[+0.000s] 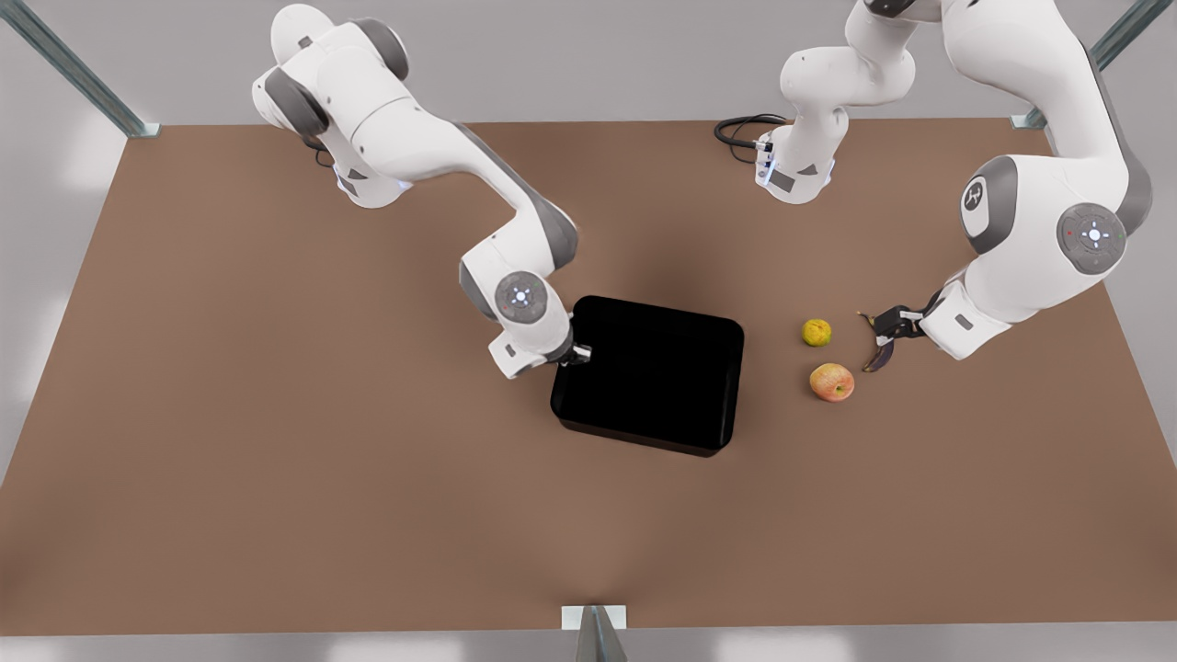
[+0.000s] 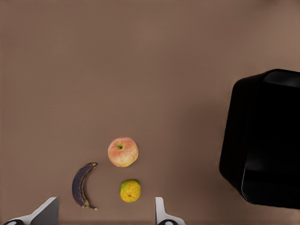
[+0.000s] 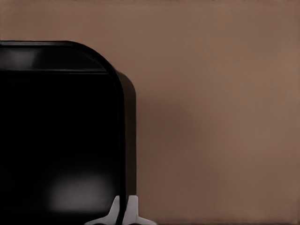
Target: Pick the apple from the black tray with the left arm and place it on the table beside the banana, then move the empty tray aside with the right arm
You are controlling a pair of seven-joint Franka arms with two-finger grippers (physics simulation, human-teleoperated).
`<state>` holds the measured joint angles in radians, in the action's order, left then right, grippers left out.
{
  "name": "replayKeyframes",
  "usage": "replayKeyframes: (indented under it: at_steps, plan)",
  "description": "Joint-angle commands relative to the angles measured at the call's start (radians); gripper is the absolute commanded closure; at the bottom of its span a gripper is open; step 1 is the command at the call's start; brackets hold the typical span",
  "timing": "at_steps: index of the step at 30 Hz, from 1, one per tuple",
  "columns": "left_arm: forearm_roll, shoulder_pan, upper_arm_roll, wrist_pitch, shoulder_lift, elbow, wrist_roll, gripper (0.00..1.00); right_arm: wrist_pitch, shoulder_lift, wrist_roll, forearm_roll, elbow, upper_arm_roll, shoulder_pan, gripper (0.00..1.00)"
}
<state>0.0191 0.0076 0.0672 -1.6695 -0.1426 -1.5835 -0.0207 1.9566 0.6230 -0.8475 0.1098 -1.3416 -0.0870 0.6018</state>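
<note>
A round, smooth red-yellow apple (image 1: 831, 382) sits on the matte brown table (image 1: 276, 460), out of the tray. A small bumpy yellow citrus fruit (image 1: 817, 332) lies at its 11 o'clock, and a curved, dark, overripe banana (image 1: 878, 357) at its 2 o'clock. The left gripper (image 1: 885, 324) hovers over the banana, fingers spread. At 9 o'clock, the glossy black rounded-rectangular tray (image 1: 653, 372) holds nothing; the right gripper (image 1: 577, 353) pinches its rim.

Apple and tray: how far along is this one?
Done: the apple sits on the table near the banana and a small yellow fruit. In hand: the right gripper is shut on the empty black tray's rim; the left gripper hangs open over the fruit. Left: moving the tray aside.
</note>
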Motion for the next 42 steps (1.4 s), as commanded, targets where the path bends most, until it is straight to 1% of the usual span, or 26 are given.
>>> replayKeyframes:
  at_steps: [1,6,14,16,19,25,29,35,38,42]
  plan:
    - [-0.001,0.0,0.0,0.001,0.001,0.0,-0.002,0.0,-0.12,-0.022,0.099,-0.001,0.001,0.0,-0.019,0.85]
    - [-0.001,0.0,0.0,0.001,0.0,0.0,-0.002,0.0,-0.266,-0.068,0.226,0.024,-0.001,0.001,-0.082,0.85]
    - [-0.001,-0.001,0.002,0.001,0.0,0.0,-0.002,0.0,-0.429,-0.14,0.501,0.025,0.001,0.006,-0.25,0.86]
    - [-0.001,-0.001,0.002,0.001,0.001,0.0,-0.002,0.0,-0.452,-0.14,0.59,0.025,0.001,0.006,-0.309,0.86]
    - [-0.001,-0.001,0.002,0.002,0.006,0.0,-0.001,0.0,-0.484,-0.14,0.754,0.024,0.002,0.006,-0.441,0.86]
    - [-0.001,-0.003,0.002,0.001,0.003,0.0,-0.001,0.0,-0.485,-0.14,0.936,-0.001,0.004,0.004,-0.591,0.86]
    - [-0.001,-0.003,0.002,0.001,0.0,0.0,-0.001,0.0,-0.484,-0.137,1.024,-0.048,0.006,0.006,-0.639,0.86]
    - [-0.001,-0.003,0.002,0.001,0.003,0.0,0.001,0.0,-0.482,-0.131,1.048,-0.062,0.006,0.007,-0.654,0.86]
    - [-0.001,-0.003,0.002,0.001,0.001,0.0,0.001,0.0,-0.464,-0.069,1.058,-0.068,0.006,0.007,-0.671,0.86]
    - [-0.001,-0.003,0.002,0.001,0.0,-0.001,-0.001,0.0,-0.403,0.004,1.087,-0.093,0.027,0.033,-0.672,0.86]
